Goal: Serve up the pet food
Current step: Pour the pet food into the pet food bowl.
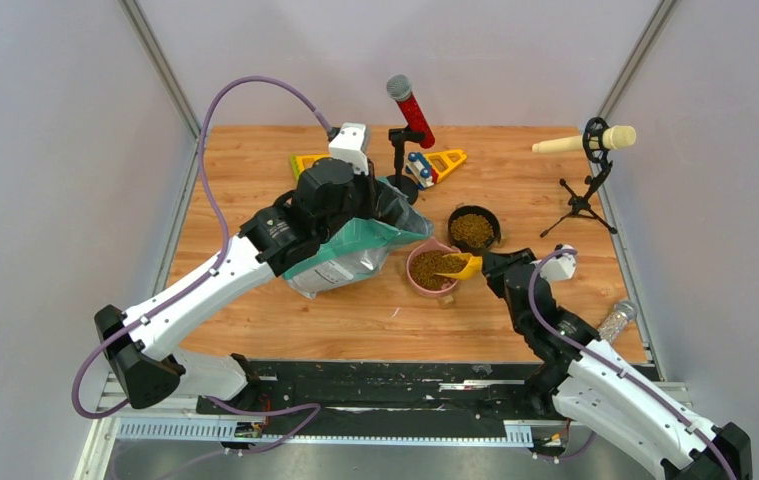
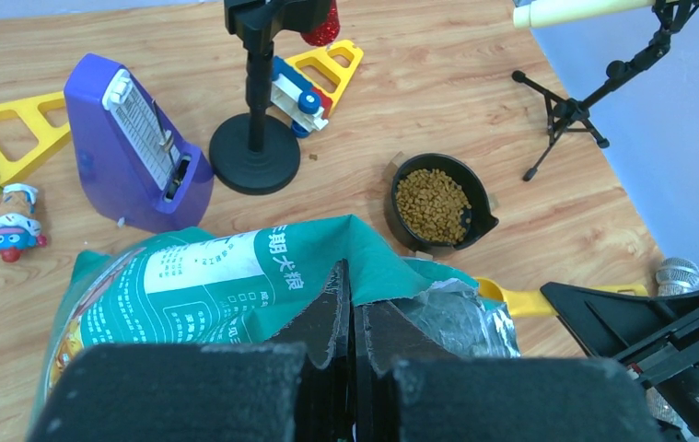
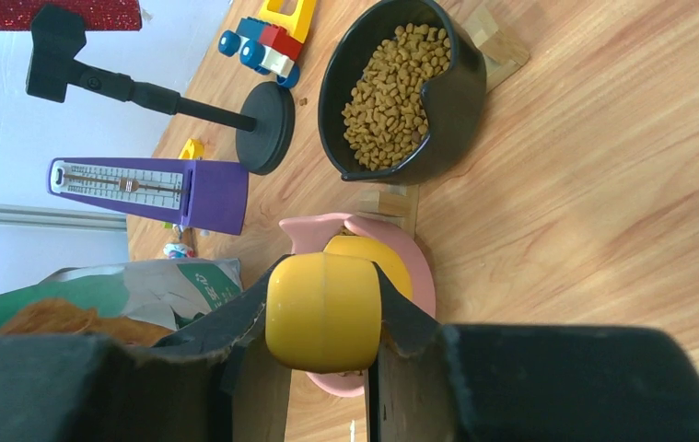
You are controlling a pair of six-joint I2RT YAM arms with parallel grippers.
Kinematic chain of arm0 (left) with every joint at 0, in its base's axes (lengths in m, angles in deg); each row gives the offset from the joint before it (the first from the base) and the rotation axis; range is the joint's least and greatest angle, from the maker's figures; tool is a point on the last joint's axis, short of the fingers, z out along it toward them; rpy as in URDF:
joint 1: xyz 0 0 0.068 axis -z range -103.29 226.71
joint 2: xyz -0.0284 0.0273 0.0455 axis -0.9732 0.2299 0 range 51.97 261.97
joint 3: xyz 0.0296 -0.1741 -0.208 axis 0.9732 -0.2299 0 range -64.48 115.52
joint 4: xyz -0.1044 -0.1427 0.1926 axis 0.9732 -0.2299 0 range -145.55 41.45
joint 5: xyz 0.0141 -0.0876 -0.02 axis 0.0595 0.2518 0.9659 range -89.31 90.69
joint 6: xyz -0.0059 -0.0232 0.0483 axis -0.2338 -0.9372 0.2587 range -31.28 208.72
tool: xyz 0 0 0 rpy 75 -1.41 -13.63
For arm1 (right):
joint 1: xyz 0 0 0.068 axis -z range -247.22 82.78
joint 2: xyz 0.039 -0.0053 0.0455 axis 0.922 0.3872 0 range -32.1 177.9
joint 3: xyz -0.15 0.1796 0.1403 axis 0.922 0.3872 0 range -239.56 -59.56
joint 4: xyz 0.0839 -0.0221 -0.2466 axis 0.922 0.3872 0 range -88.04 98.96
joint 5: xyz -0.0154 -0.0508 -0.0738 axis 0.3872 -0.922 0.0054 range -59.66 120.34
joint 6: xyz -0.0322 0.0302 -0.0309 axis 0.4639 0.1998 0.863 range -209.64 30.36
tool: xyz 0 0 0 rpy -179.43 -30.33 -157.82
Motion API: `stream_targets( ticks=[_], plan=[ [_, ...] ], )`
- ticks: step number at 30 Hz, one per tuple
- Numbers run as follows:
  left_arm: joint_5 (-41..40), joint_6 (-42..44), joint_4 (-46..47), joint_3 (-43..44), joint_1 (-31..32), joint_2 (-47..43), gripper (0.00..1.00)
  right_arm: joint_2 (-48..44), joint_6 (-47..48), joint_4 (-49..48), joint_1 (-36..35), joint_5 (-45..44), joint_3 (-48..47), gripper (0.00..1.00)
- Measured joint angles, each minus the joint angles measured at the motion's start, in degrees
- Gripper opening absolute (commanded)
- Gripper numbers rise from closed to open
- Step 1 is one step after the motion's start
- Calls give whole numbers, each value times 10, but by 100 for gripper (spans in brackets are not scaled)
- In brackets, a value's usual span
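- The pet food is lying as a loose brown heap in the pink bowl. More of it is filling the black bowl just beyond, and only grey lining is showing inside the mouth of the teal bag.
- The heaps are round, with no long axis of their own.
- The bag is leaning with its open mouth facing right, toward the pink bowl.
- The left gripper is pinching the bag's torn top edge, its jaws clenched flat together.
- The right gripper is clamping the handle of the yellow scoop.
- The scoop's long axis is running left to right, its cup pointing left over the pink bowl's right rim.
- The table is showing bare wood right of both bowls, up to a tripod stand, and along the near edge.
- A red microphone stand is crowding the far side behind the bag.
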Motion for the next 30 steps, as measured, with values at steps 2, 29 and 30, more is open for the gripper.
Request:
stream_targets(
  ticks=[2,29,30],
  plan=[
    [0,0,0,-1,0,-1,0,6,6,-8,0,0,-1,0],
    [-3,0,8,-14,0,-14,0,4,99,34,0,0,-57,0],
    [-3,0,8,-14,0,-14,0,2,101,39,0,1,-57,0]
  ],
)
